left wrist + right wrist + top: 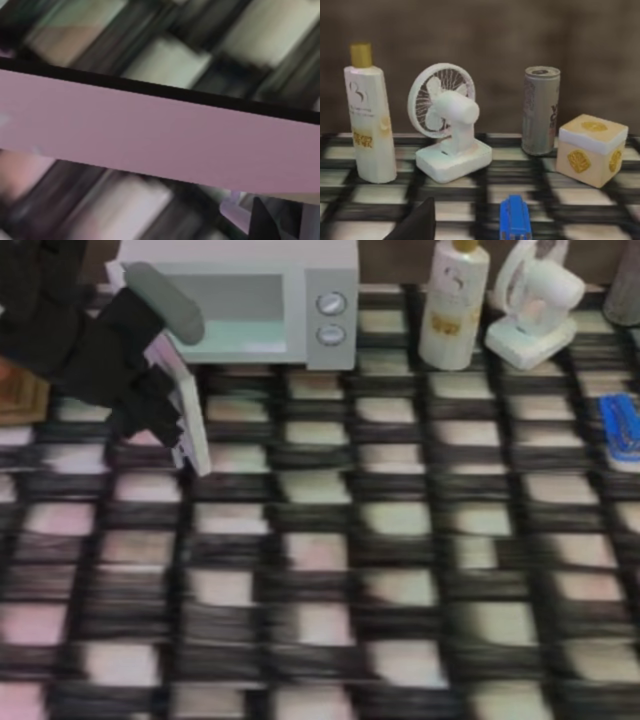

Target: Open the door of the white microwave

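The left gripper (pixel 165 425) is at the swung-out door (pixel 192 420); whether its fingers clamp it I cannot tell. The door stands wide off the white microwave (pixel 250 300) at the table's far left, interior exposed, so little remains; the right arm is unseen from above

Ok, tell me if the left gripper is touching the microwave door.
Touching. In the top view the left gripper sits against the swung-open door with no gap showing between them.
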Controlling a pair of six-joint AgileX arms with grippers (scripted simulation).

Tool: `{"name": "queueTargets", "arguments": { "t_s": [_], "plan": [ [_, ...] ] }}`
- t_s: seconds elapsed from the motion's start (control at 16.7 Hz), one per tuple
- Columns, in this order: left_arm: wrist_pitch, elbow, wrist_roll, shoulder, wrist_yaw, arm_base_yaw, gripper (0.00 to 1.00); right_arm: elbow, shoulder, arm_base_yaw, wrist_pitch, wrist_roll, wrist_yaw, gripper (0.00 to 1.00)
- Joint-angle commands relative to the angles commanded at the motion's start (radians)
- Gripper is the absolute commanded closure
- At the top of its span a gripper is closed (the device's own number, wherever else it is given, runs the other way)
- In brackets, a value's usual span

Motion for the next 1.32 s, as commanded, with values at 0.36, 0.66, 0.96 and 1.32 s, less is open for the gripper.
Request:
{"name": "queueTargets", "arguments": {
  "t_s": [0.36,0.66,0.96,1.32],
  "plan": [
    [-0.006,0.003,0.043,-0.014,0.021,0.018,1.0,0.0,0.0,0.0,0.0,0.0,0.0,0.0],
    [-0.006,0.003,0.043,-0.014,0.021,0.018,1.0,0.0,0.0,0.0,0.0,0.0,0.0,0.0],
    [-0.006,0.003,0.043,-0.014,0.021,0.018,1.0,0.0,0.0,0.0,0.0,0.0,0.0,0.0],
    [-0.006,0.003,0.043,-0.014,0.021,0.018,1.0,0.0,0.0,0.0,0.0,0.0,0.0,0.0]
  ]
}}
